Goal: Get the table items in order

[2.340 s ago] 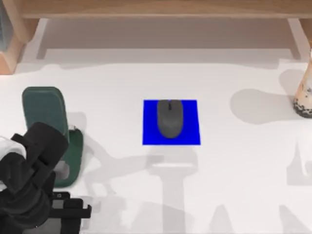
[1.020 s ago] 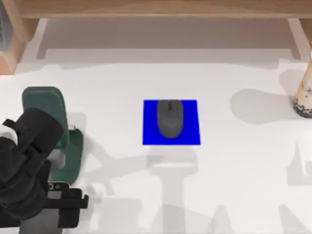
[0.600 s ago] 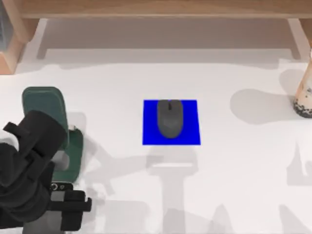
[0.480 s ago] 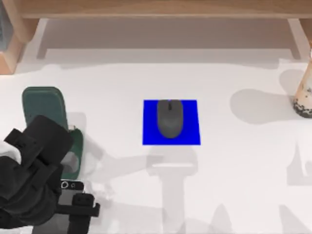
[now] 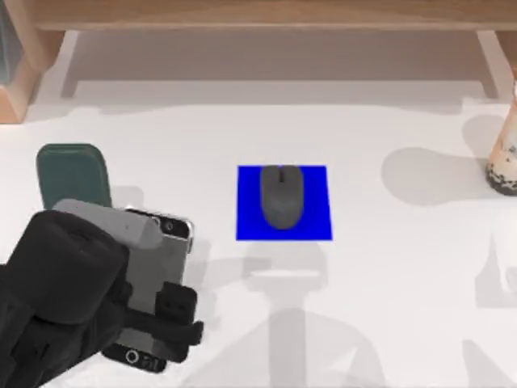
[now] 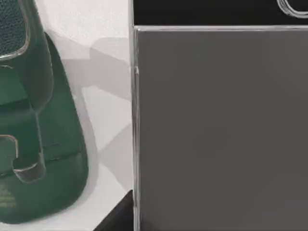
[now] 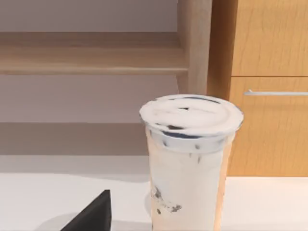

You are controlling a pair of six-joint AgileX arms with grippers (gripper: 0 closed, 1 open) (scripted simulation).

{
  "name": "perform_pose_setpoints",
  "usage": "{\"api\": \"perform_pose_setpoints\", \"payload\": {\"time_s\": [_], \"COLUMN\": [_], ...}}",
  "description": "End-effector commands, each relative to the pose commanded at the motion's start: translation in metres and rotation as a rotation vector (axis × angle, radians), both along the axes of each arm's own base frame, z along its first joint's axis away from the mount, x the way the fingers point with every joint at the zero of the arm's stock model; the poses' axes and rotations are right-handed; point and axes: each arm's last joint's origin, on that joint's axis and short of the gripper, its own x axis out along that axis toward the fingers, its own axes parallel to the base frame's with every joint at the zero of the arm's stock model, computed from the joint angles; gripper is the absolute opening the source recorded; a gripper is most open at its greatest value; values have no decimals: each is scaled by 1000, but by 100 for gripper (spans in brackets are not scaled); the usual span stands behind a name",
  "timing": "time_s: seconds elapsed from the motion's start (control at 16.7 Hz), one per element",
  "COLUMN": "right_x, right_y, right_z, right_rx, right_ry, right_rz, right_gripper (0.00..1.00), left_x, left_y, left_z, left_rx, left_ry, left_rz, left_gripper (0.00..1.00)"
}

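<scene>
My left gripper (image 5: 168, 322) is at the table's (image 5: 388, 283) front left, shut on the silver-rimmed smartphone (image 5: 149, 250), which it holds up above the tabletop. The phone's grey screen (image 6: 216, 130) looms large in the left wrist view, beside a dark green phone stand (image 6: 33, 144). That stand (image 5: 71, 171) rises just behind the raised phone. A dark grey mouse (image 5: 281, 196) rests on a blue pad (image 5: 245, 226) at mid-table. The milk-tea cup (image 5: 504, 166) stands at the far right edge. My right gripper (image 7: 94, 216) is close in front of the cup (image 7: 190, 163).
A wooden shelf unit (image 5: 258, 12) runs along the back of the table, with wooden side panels at both ends. A wooden drawer front with a metal handle (image 7: 274, 92) stands behind the cup.
My left gripper has lifted the smartphone off the tabletop in front of the green stand and swung it up and to the right. The mouse and cup have not moved.
</scene>
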Motion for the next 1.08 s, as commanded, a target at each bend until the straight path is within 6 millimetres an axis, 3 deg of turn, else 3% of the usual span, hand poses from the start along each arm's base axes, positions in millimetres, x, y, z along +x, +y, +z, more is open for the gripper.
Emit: {"api": "perform_pose_setpoints", "payload": {"time_s": [0.42,1.08], "right_x": [0,0], "right_y": [0,0], "right_z": [0,0], "right_rx": [0,0], "right_ry": [0,0], "right_rz": [0,0], "right_gripper": [100,100], "left_x": [7,14], "left_y": [35,38], "left_z": [36,31], "left_rx": [0,22], "left_ry": [-364,-380], "left_rz": [342,351], "left_gripper": [0,0]}}
